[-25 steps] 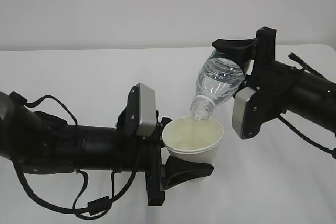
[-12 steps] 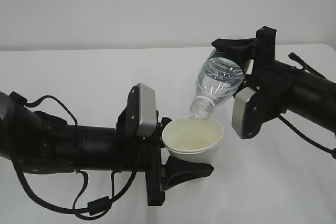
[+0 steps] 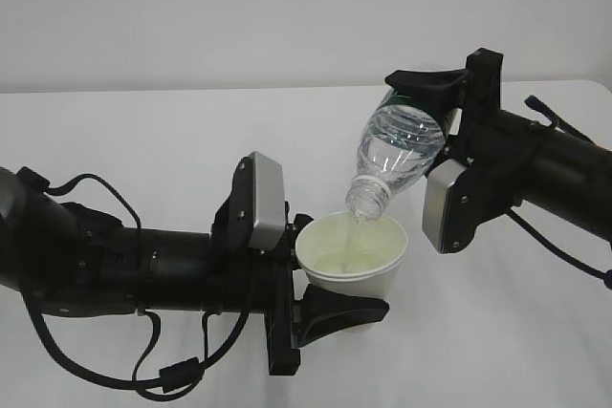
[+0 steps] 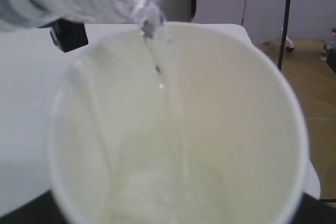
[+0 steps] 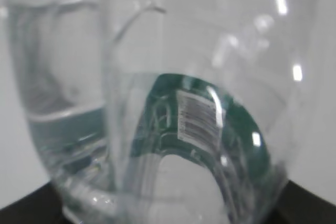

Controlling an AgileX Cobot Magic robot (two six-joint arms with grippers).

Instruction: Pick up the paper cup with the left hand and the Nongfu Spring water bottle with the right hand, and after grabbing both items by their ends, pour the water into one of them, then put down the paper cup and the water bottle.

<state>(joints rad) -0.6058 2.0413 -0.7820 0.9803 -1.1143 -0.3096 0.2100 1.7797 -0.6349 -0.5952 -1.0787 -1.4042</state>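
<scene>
So the white table (image 3: pixel 143 140) takes up most of the shot, and both arms hang over it mid-pour. The left hand (image 3: pixel 330 308) comes in from 9 o'clock and has its jaws clamped on the lower body of the paper cup (image 3: pixel 352 255), holding it upright just off the middle of the frame. The right hand (image 3: pixel 435 93) reaches in from 3 o'clock and pinches the Nongfu Spring water bottle (image 3: pixel 397 155) by its base end, up where the green label is.

The thing that matters for what comes next: the bottle's long axis runs from about 1 o'clock down to 7 o'clock, neck lowest, mouth sitting right over the cup's far rim. The bottle is up and to the right of the cup, not touching it as far as I can tell.

The left wrist view looks straight down into the cup: a thin stream of the water (image 4: pixel 160 74) runs down the inner wall and there's a shallow pool at the bottom. The bottle is partly full, I'd guess plenty left. Keeping it tilted and pouring on seems like the next call.
</scene>
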